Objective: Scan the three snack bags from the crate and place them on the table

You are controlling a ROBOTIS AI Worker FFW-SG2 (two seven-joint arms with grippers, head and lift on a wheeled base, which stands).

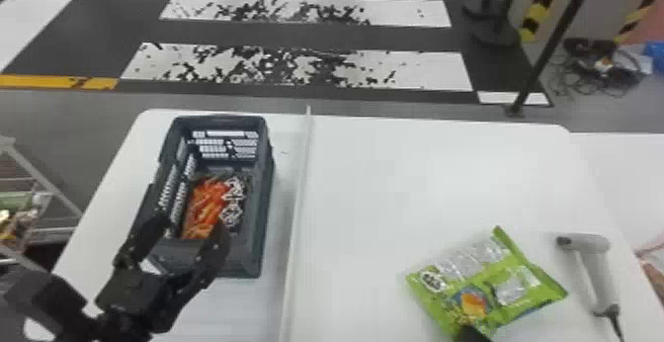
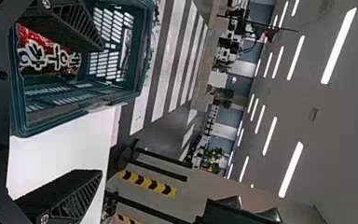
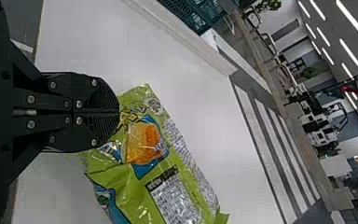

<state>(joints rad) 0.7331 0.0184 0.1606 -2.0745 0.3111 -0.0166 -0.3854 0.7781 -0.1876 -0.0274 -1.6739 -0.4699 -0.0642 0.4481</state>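
Right gripper [image 1: 472,335], its wrist view shows, pinches the green bag [image 1: 486,286].

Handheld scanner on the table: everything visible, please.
The handheld scanner is pale grey and plastic-looking, its dark-ended head pointing left, its slim handle running toward the robot into a dark cable. It lies on the white table, right of the green snack bag, not touching it. Nothing grips it.
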